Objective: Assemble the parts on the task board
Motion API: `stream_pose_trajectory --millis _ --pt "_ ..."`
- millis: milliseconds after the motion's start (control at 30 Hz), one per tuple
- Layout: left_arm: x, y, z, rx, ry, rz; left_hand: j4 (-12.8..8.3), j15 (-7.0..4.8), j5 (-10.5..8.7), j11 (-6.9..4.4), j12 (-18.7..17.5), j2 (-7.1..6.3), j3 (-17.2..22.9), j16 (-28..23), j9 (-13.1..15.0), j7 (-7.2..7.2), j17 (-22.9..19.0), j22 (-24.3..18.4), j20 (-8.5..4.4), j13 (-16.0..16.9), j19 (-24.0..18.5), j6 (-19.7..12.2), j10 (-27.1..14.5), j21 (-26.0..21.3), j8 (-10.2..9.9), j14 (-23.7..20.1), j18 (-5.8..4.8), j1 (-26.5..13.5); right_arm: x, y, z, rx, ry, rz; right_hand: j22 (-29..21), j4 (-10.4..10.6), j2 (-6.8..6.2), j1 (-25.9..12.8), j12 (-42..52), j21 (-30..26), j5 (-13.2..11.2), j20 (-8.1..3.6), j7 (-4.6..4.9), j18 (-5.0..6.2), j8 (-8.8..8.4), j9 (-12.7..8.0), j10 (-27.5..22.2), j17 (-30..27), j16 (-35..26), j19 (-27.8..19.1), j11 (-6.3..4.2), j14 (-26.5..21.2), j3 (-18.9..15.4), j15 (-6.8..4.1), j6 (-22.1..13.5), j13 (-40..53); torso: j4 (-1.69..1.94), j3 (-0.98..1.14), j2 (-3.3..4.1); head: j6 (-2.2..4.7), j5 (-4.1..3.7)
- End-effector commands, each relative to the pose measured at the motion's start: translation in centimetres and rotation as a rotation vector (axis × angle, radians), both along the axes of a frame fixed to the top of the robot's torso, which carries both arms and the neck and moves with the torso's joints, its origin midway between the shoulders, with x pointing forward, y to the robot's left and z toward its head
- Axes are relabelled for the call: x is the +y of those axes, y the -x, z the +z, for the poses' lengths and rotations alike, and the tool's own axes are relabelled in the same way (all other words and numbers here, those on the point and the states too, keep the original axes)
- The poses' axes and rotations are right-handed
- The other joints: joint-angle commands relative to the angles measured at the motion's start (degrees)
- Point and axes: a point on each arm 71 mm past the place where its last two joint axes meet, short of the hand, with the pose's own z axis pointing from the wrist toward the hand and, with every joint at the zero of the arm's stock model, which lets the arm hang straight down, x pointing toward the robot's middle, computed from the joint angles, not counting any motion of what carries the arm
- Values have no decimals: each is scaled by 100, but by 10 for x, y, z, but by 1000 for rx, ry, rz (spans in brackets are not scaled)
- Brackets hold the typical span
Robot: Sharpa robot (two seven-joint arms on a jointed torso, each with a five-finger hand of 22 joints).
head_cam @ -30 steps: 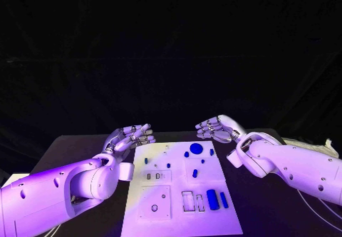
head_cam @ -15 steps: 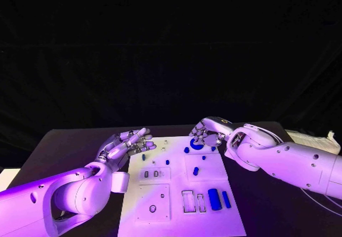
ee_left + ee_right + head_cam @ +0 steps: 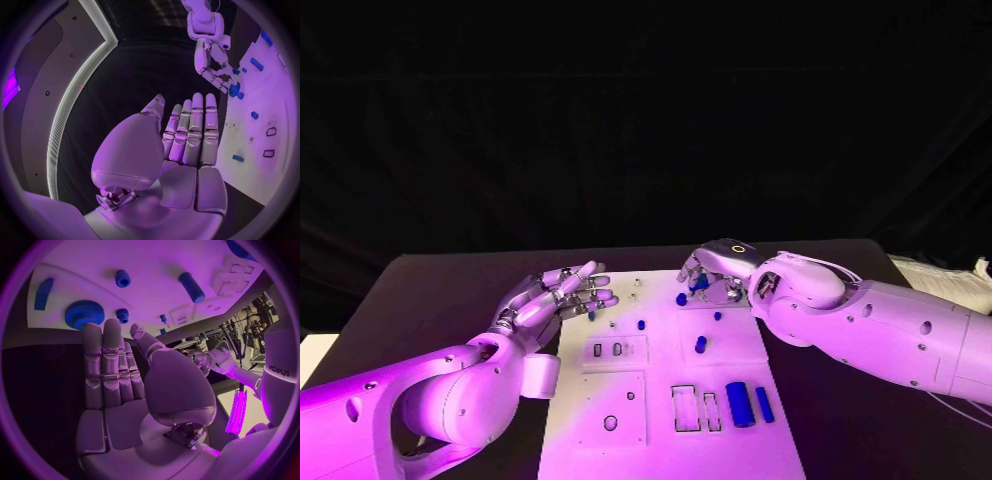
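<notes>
The white task board [image 3: 661, 440] lies in the middle of the black table, with several small blue parts on it. Two blue cylinders [image 3: 738, 404] lie near its right edge and a short peg [image 3: 700, 345] sits mid-board. My right hand [image 3: 711, 272] hovers over the board's far end, fingers straight, its fingertips [image 3: 94, 330] at the rim of the big blue gear [image 3: 84, 314]. It holds nothing. My left hand [image 3: 560, 295] is at the board's far left edge, palm open and empty, fingers stretched out [image 3: 187, 130]. From the left wrist, the right hand [image 3: 215, 75] shows above the gear [image 3: 234, 90].
Near the gear are a small round part [image 3: 122, 278], a blue block [image 3: 44, 292] and a cylinder [image 3: 191, 287]. Empty rectangular slots [image 3: 682, 408] sit in the board's near half. Pale cables [image 3: 949, 275] lie at the table's right edge.
My right hand has come down and in over the board's far end, and now covers the big gear in the head view. The left hand has barely moved.
</notes>
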Motion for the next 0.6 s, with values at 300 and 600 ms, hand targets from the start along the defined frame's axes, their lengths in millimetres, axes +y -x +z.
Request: stream_pose_trajectory --millis 300,600 --pt "-2 2 2 2 15 -23 -37 29 23 31 -55 -12 -13 -44 -8 28 10 -15 11 0 27 21 16 -34 -44 -3 69 17 5 -2 -4 35 115 -13 2283 575 -299 110 -28 1800 60 53 -19 -373 -24 12 -137 1837 2105 409 40 195 453 12 23 -9 50 16 100 -26 -27" --pt "-2 2 2 8 11 -23 -46 35 23 39 -81 -16 -22 -67 -9 36 16 -28 16 -1 28 15 11 -53 -65 -9 68 9 6 -4 -4 38 131 -19 2636 716 -277 162 -27 2063 77 67 -23 -422 -18 19 -118 2173 2484 484 49 184 622 6 67 -9 76 32 145 -39 -41"
